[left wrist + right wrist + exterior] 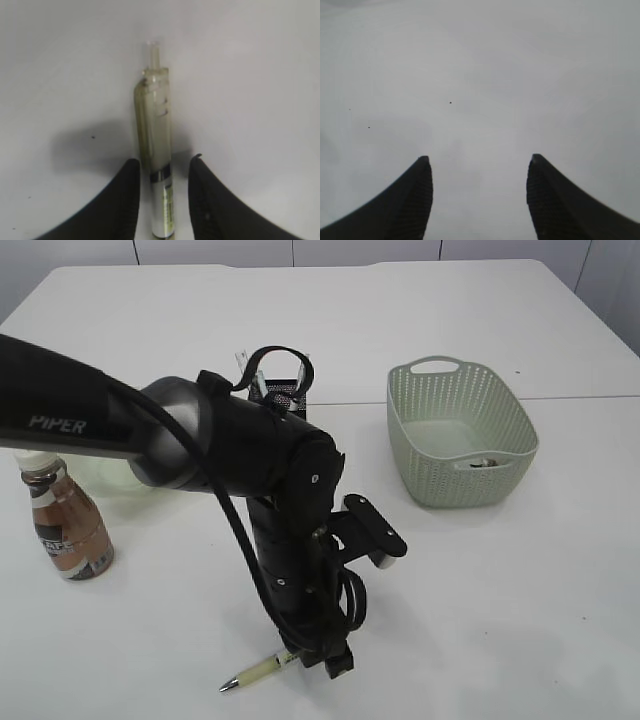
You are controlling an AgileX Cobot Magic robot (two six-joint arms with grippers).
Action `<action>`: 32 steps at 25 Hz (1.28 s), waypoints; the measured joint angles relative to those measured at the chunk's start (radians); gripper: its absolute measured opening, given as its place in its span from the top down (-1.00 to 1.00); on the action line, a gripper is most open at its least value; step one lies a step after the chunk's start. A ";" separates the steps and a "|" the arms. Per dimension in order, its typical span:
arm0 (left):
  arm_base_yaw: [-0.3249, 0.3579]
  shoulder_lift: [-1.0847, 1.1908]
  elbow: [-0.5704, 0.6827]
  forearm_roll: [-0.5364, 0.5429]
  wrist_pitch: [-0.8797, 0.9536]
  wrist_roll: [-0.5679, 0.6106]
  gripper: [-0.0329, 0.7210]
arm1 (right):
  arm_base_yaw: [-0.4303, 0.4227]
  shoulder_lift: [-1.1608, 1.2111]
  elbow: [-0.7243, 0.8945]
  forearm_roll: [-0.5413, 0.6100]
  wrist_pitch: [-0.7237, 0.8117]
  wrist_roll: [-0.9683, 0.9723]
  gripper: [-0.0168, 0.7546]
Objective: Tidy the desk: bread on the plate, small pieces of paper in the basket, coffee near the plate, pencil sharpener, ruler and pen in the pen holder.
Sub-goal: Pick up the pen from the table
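Pen pickup looks like the step in hand: the pen (156, 165) lies flat on the desk (520, 570) near its front edge, and the left gripper (162, 172) is down over it with a finger on each side of the barrel, a narrow gap showing either side, so the jaws stand partly open and nothing is held yet. The next move, as I judge it, calls for closing squarely on the barrel, lifting clear, then carrying it back to the pen holder (285, 390), which sits behind the arm beyond the coffee (65, 525). The right gripper (479, 175) hangs wide open over bare desk, empty. The basket (460, 435) stands well apart to the right
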 joint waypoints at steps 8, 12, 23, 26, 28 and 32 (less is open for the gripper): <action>0.000 0.000 0.000 0.000 -0.006 -0.060 0.26 | 0.000 0.000 0.000 0.000 0.000 0.000 -0.18; 0.000 0.000 0.000 0.000 -0.028 -0.112 0.27 | 0.000 0.000 0.000 0.000 0.000 0.000 -0.18; 0.000 0.018 -0.011 0.008 -0.020 -0.153 0.41 | 0.000 0.000 0.000 0.000 0.000 0.000 -0.18; 0.000 0.020 -0.013 0.011 -0.011 -0.153 0.69 | 0.000 0.000 0.000 0.000 0.000 0.000 -0.18; 0.000 0.020 -0.013 0.011 -0.009 -0.155 0.70 | 0.000 0.000 0.000 0.000 0.000 0.000 -0.18; 0.000 0.020 -0.013 0.007 0.000 -0.164 0.71 | 0.000 0.000 0.000 0.000 0.000 0.000 -0.18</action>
